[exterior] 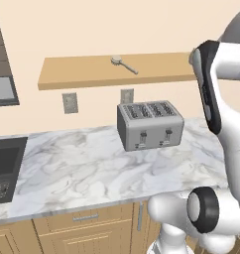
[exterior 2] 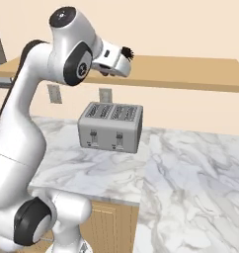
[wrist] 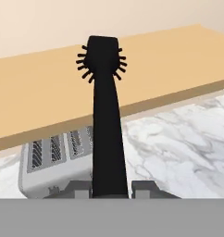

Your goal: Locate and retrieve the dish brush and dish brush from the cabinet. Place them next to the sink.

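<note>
Black brush point(wrist: 106, 120) clamped in jaws; wooden brush point(exterior: 123, 64) on shelf point(exterior: 82, 72).

We face a plain cream wall point(exterior: 142, 25) with a long pale wooden shelf point(exterior: 82, 74) fixed across it. Under the shelf we see two grey wall outlets point(exterior: 70, 102), one partly behind a grey four-slot toaster point(exterior: 150, 125) that stands on the white marble table point(exterior: 92, 168). The marble top turns a corner and runs on toward the right in the right base view. Below its front edge we find light wooden drawers and cabinet doors point(exterior: 82, 230) with slim metal handles. The light is even and soft, with only faint shadows.
</note>
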Available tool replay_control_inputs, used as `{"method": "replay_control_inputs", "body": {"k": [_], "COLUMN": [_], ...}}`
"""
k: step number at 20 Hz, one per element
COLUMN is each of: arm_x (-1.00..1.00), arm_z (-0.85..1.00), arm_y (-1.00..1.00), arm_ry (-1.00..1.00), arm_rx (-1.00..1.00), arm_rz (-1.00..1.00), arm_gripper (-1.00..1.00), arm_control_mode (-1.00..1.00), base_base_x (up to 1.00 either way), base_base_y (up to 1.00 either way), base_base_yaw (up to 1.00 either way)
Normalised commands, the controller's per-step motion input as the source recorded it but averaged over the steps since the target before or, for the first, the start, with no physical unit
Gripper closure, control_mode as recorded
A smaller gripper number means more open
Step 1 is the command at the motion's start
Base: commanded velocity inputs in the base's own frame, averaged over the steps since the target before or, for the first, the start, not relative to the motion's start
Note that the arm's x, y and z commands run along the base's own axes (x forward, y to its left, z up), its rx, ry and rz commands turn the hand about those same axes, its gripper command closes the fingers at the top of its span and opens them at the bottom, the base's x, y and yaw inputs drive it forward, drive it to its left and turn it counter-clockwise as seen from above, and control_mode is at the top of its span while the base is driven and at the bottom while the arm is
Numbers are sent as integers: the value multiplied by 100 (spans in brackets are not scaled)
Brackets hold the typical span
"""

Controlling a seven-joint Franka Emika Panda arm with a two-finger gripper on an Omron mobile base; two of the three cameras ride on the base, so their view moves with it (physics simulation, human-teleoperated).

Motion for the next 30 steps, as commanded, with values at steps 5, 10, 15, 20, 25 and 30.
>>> {"method": "replay_control_inputs", "body": {"k": [5,10,15,20,25,30], "arm_x": [-100,-100,-100,-97,-73,-79], "arm_z": [0,0,-4,-5,-7,-18], "arm_y": [50,46,36,33,53,61], "arm_ry": [-1,-2,-3,-3,-1,-1], "arm_rx": [0,0,0,0,0,0], "arm_rz": [1,2,3,5,3,12], "arm_gripper": [100,100,100,100,100,100], "arm_control_mode": [-100,-100,-100,-100,-100,-100], "base_base_x": [0,0,0,0,0,0], "base_base_y": [0,0,0,0,0,0], "base_base_yaw": [0,0,0,0,0,0]}}
